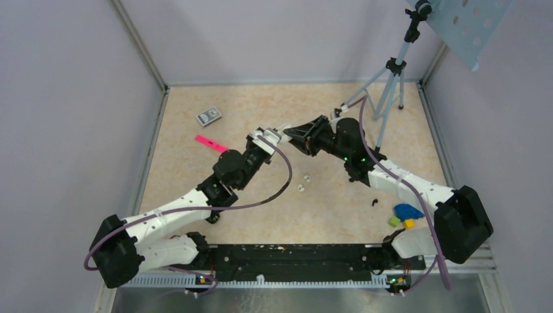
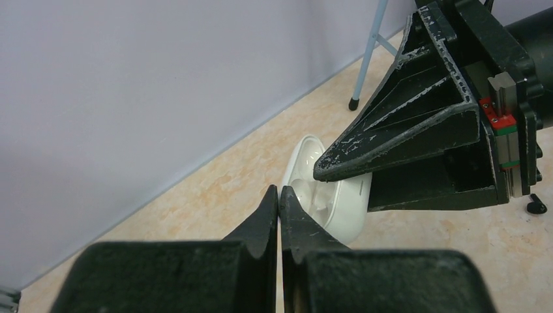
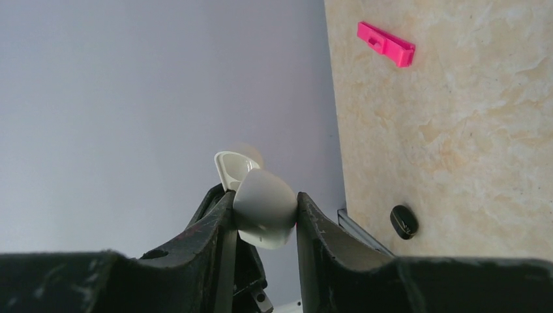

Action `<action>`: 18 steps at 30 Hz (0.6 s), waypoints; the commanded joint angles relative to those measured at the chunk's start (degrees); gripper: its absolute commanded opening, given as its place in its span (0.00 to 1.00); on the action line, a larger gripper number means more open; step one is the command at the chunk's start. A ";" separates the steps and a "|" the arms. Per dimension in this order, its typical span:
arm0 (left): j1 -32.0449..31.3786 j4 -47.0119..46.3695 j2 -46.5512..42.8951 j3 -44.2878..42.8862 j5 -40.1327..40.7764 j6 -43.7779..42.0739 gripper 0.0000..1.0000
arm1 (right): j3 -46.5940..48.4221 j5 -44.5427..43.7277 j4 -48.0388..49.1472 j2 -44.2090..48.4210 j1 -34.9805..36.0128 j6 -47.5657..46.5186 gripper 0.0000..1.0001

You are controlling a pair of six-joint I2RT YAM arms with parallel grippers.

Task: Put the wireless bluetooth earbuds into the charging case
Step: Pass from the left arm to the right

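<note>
My right gripper (image 3: 264, 195) is shut on the white charging case (image 3: 264, 210) and holds it off the table by its sides. The case's lid (image 3: 229, 164) stands open. In the left wrist view the case (image 2: 340, 203) shows pale hollows inside, under a right finger (image 2: 404, 130). My left gripper (image 2: 279, 190) is shut on the case's open edge, pinching it between its tips. Both grippers meet mid-table (image 1: 288, 134). Two white earbuds (image 1: 304, 182) lie loose on the table below them. A small black earbud (image 1: 375, 201) lies further right.
A pink clip (image 1: 210, 143) and a small grey box (image 1: 209, 117) lie at the left back. A tripod (image 1: 390, 88) stands at the back right. Coloured blocks (image 1: 405, 215) sit by the right arm's base. A black oval piece (image 3: 403, 222) lies near the wall rail.
</note>
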State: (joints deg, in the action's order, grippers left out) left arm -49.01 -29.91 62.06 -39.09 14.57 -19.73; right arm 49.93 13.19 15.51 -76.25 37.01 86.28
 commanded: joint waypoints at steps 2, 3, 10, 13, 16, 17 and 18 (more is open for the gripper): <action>-0.47 -0.84 -1.08 -1.88 0.66 -0.31 0.00 | 1.84 0.21 4.52 -0.74 0.87 -0.58 0.20; -0.47 0.55 -0.99 -2.51 0.98 0.49 0.00 | 1.77 0.23 4.50 -0.74 0.87 -0.89 0.15; -0.34 13.41 0.09 -11.92 8.79 14.89 0.59 | 0.70 3.22 8.18 -2.04 0.17 -10.34 0.00; -0.12 26.30 0.93 -18.83 9.97 20.15 0.95 | -1.12 7.03 12.54 -2.54 -1.65 -13.66 0.00; -0.03 35.33 -1.70 -21.21 8.06 26.28 0.99 | -2.24 10.65 13.56 -2.36 -3.74 -16.63 0.00; -0.03 37.37 -3.16 -21.23 6.55 27.70 0.99 | -2.48 11.69 12.70 -1.87 -4.50 -18.13 0.00; 0.02 38.78 -4.31 -21.25 5.22 29.23 0.99 | -2.61 12.80 11.33 -1.36 -5.25 -20.19 0.00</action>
State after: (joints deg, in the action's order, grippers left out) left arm -49.12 -4.23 62.30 -58.46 22.04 -0.34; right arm 47.66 20.27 23.77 -78.96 34.41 74.04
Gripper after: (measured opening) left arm 0.987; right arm 0.328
